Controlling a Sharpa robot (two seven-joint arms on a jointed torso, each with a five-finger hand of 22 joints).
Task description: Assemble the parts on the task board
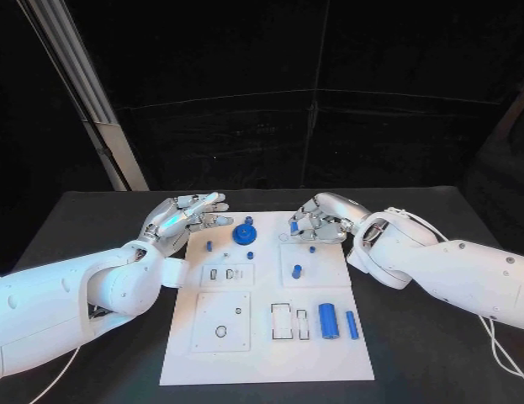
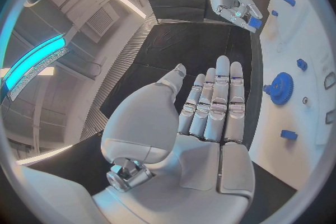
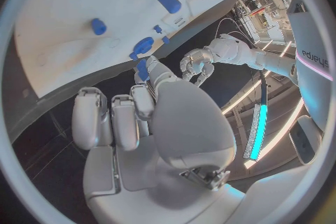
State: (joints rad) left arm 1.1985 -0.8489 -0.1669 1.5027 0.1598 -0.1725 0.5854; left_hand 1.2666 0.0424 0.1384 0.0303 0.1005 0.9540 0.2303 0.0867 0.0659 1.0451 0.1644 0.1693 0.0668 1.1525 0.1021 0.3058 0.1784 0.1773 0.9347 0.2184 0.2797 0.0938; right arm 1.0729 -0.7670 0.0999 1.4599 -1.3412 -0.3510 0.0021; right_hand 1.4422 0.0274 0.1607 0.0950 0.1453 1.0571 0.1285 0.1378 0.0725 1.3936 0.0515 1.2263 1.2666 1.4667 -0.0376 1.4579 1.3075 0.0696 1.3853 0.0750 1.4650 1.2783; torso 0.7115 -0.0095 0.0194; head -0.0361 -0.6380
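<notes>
My left hand (image 1: pixel 187 212) hovers at the far left corner of the task board (image 1: pixel 267 353), its fingers (image 2: pixel 218 102) stretched out straight and close together, holding nothing; my right hand (image 1: pixel 320 219) sits over the board's far right edge with its fingers (image 3: pixel 112 119) curled in, and between the thumb and a fingertip I pinch a small blue part (image 3: pixel 142 69), though the grip is hard to make out from above; the white board lies in the middle of the black bench (image 1: pixel 92 219); near its far edge lies a blue gear (image 1: pixel 245 232), just beside my left fingertips but apart from them; a small blue peg (image 1: pixel 250 254) lies just nearer than the gear, and another short piece (image 1: pixel 297 270) stands in the right-hand plate; toward the near right of the board a thick blue cylinder (image 1: pixel 329 321) lies beside a thinner blue bar (image 1: pixel 351 325), the two side by side and not touching.
</notes>
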